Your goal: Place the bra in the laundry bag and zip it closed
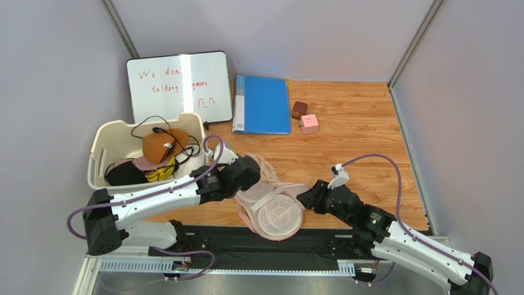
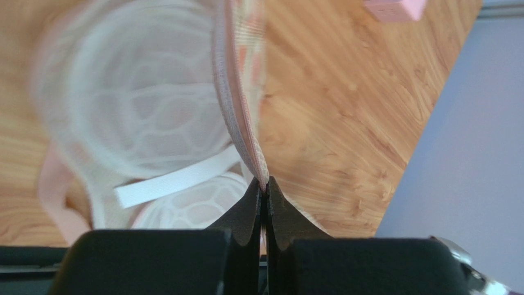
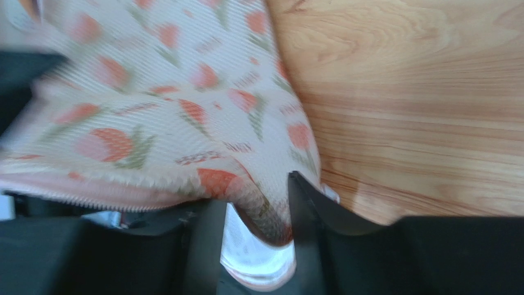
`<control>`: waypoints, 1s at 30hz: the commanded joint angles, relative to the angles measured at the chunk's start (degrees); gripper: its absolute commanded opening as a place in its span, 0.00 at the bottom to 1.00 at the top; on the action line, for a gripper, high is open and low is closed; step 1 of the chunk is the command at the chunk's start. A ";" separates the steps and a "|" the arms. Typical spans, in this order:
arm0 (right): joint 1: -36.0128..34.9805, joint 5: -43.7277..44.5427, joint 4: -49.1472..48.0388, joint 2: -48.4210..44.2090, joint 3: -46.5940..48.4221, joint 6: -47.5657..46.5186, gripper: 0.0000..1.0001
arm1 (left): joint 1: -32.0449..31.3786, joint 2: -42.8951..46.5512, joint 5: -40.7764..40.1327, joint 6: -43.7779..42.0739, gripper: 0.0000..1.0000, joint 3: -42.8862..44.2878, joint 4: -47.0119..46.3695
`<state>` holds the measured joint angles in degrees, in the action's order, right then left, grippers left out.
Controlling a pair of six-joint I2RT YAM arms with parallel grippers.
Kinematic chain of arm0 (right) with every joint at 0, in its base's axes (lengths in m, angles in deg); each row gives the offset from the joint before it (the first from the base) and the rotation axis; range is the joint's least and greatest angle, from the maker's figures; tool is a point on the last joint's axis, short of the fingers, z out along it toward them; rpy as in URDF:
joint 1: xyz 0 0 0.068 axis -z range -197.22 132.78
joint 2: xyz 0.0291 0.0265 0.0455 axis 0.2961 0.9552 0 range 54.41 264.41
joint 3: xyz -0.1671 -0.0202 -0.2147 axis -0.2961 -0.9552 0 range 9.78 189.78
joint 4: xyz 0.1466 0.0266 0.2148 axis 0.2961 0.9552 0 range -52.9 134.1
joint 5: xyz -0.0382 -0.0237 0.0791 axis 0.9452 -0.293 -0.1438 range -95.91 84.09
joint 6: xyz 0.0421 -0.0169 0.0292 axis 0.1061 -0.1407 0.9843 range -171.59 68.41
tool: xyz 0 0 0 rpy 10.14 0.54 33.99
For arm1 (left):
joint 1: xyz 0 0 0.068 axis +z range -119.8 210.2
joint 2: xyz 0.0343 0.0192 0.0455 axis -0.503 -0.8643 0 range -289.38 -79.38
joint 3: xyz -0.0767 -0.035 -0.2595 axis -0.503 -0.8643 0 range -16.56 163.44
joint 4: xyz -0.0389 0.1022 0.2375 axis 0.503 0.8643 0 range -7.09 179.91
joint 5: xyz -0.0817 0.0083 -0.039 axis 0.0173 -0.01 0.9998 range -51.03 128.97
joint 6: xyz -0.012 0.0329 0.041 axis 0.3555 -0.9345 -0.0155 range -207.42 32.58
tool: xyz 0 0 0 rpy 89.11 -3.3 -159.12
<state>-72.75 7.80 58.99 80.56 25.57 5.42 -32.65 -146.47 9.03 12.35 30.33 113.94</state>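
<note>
The laundry bag (image 1: 273, 209) lies open at the near middle of the table, white mesh inside facing up. My left gripper (image 1: 251, 171) is shut on its pink zip edge (image 2: 237, 117) and holds that flap up. My right gripper (image 1: 309, 196) is at the bag's right edge. Its fingers stand a little apart with a thick fold of the printed fabric (image 3: 184, 110) and white mesh filling the gap between them. The orange-brown bra (image 1: 165, 144) lies in the cream basket (image 1: 101, 147) at the left, on top of other garments, away from both grippers.
A whiteboard (image 1: 178, 86) leans at the back left. A blue folder (image 1: 263, 104) lies beside it. A brown cube (image 1: 299, 109) and a pink cube (image 1: 309, 123) sit to the folder's right. Black and yellow garments and a black cable are in the basket.
</note>
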 commanded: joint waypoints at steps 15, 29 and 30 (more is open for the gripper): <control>0.16 15.45 41.65 8.05 26.66 6.97 0.75 | 3.70 -48.12 6.73 -49.65 0.12 61.52 18.27; 0.68 0.61 13.10 15.74 24.79 -16.66 0.73 | 5.10 -3.34 9.01 -54.86 0.89 29.86 13.36; 0.68 2.09 13.53 18.64 26.90 -17.46 0.73 | 5.80 -0.87 13.19 -54.59 0.89 24.79 12.05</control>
<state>-72.38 13.97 86.35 89.00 47.47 -3.19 -28.87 -158.97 16.81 -41.42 65.08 127.25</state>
